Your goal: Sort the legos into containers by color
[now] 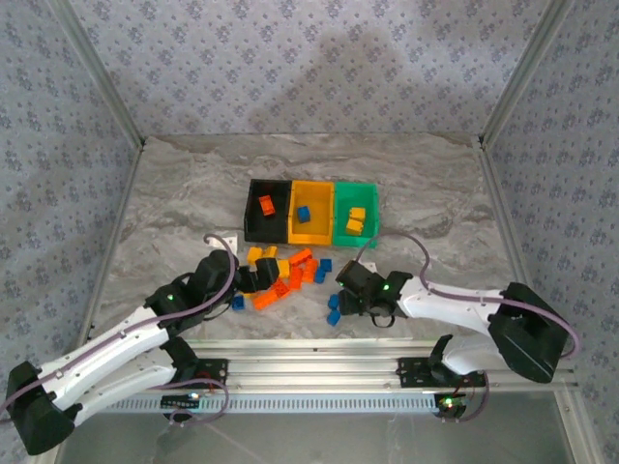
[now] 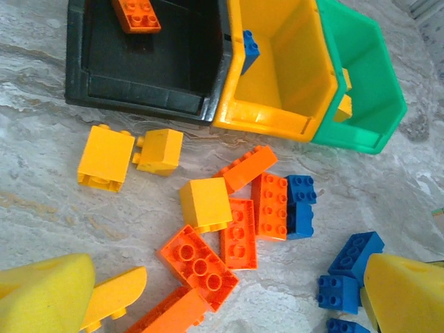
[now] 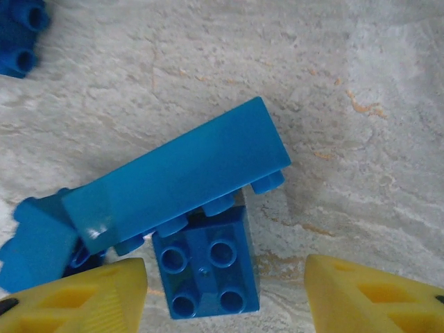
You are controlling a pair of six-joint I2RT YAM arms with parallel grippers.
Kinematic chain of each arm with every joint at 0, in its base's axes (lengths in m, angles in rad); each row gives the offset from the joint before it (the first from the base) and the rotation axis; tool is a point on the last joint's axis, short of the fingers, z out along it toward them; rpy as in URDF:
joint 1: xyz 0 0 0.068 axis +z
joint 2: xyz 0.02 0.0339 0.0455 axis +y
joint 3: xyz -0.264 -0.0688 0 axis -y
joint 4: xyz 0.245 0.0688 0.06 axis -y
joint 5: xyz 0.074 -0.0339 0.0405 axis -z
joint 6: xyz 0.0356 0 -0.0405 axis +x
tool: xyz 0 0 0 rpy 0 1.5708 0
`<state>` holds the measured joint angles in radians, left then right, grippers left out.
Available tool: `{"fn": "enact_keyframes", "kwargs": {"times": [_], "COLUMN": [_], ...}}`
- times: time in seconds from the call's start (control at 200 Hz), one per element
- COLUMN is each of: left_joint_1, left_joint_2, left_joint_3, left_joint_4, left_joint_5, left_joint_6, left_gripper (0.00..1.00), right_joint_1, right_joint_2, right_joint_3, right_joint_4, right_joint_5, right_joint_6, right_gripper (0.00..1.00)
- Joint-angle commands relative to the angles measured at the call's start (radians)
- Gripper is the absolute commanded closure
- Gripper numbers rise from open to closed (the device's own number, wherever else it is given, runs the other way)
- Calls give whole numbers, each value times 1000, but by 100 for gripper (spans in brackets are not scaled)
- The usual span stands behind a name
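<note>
My left gripper (image 2: 222, 305) hangs wide open over red-orange, yellow and blue legos (image 2: 270, 205) loose on the bench (image 2: 55, 229) just in front of the containers (image 2: 263, 116). My right gripper (image 3: 223, 295) seems open, straddling a square four-stud blue brick (image 3: 207, 274).

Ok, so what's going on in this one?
Two robot arms are sorting small plastic building bricks into three joined plastic bins. The black bin holds one red-orange brick, the yellow-orange bin a blue brick, the green bin yellow ones. Most bricks lie loose on the marbled table. The right hand is open around a small square blue brick; the left hand hangs open above the orange pile.
</note>
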<state>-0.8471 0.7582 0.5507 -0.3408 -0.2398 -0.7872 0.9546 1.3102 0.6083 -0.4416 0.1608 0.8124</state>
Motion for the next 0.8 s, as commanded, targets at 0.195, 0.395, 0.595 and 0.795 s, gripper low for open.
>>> {"fn": "enact_keyframes", "kwargs": {"times": [0.195,0.395,0.595,0.795], "left_joint_1": [-4,-4,-4,-5], "left_joint_2": [-14,-17,-43,-68], "left_joint_3": [15,19,19,-3], "left_joint_4": [-56,-77,-122,-145], "left_joint_5": [-68,-88,-124,-128], "left_joint_6": [-2,-2,12,-7], "left_gripper": [0,0,0,0], "right_joint_1": [8,7,-6,-69], "right_joint_2": [66,-2,-88,140], "right_joint_3": [39,81,209,517], "right_joint_4": [-2,-75,-155,-101], "right_joint_5": [14,-2,-29,-54], "right_joint_6": [-32,-77,-156,-273], "right_gripper": [57,69,70,70]}}
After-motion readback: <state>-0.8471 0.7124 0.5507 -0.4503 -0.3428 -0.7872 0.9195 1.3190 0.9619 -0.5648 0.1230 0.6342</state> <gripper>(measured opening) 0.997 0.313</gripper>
